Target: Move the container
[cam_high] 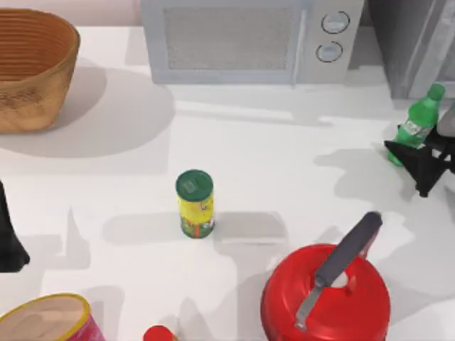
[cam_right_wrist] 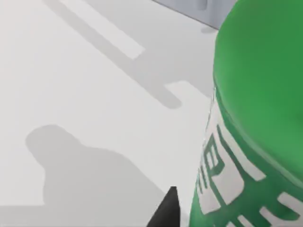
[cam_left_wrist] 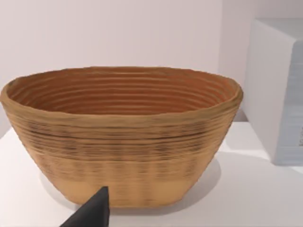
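White table (cam_high: 284,163): microwave (cam_high: 249,39) at the back, wicker basket (cam_high: 32,67) back left, red pot (cam_high: 327,298) with grey handle front right, yellow can (cam_high: 195,204) upright mid-table. Green bottle (cam_high: 416,122) far right, near the back, leaning. My right gripper (cam_high: 419,160) is at its lower body, black fingers (cam_right_wrist: 165,213) beside the label; can't tell if they're clamped. Left arm (cam_high: 11,238) parked at left edge, facing the basket, its fingers unreadable too.

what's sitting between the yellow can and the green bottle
Nothing: in the top view, bare table runs from the yellow can to the green bottle.
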`<action>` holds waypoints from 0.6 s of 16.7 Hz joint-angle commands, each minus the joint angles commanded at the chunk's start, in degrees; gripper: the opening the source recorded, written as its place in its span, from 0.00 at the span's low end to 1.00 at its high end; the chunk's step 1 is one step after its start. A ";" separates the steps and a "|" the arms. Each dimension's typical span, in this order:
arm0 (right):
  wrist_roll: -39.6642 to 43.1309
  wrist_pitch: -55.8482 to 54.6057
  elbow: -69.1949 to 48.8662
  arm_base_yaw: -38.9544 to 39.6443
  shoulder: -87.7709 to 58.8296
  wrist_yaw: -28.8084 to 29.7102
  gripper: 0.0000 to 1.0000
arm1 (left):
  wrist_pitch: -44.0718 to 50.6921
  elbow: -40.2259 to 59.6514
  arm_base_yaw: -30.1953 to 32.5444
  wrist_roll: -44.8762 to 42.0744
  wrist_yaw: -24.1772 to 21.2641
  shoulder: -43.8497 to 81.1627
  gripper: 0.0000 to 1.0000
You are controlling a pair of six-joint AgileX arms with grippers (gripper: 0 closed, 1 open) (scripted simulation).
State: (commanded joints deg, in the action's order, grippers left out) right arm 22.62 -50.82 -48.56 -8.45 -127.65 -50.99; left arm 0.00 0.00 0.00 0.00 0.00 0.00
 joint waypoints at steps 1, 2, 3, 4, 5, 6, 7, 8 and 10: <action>3.10 5.53 -0.88 -3.88 0.52 -3.60 0.00 | 0.00 0.00 0.00 0.00 0.00 0.00 1.00; 6.26 11.06 -1.78 -7.78 1.16 -7.20 0.00 | 0.00 0.00 0.00 0.00 0.00 0.00 1.00; 9.43 16.44 -2.70 -11.63 1.93 -10.74 0.00 | 0.00 0.00 0.00 0.00 0.00 0.00 1.00; 12.58 21.53 -3.62 -15.36 2.81 -14.20 0.00 | 0.00 0.00 0.00 0.00 0.00 0.00 1.00; 15.65 26.23 -4.53 -18.93 3.79 -17.52 0.00 | 0.00 0.00 0.00 0.00 0.00 0.00 1.00; 18.58 30.38 -5.44 -22.25 4.85 -20.64 0.00 | 0.00 0.00 0.00 0.00 0.00 0.00 1.00; 21.32 34.01 -6.32 -25.29 5.91 -23.51 0.00 | 0.00 0.00 0.00 0.00 0.00 0.00 1.00; 23.81 37.08 -7.14 -27.99 6.92 -26.09 0.00 | 0.00 0.00 0.00 0.00 0.00 0.00 1.00; 27.64 41.34 -8.45 -32.00 8.61 -30.05 0.00 | 0.00 0.00 0.00 0.00 0.00 0.00 1.00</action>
State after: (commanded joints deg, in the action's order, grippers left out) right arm 50.26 -9.48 -57.01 -40.45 -119.05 -81.04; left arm 0.00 0.00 0.00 0.00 0.00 0.00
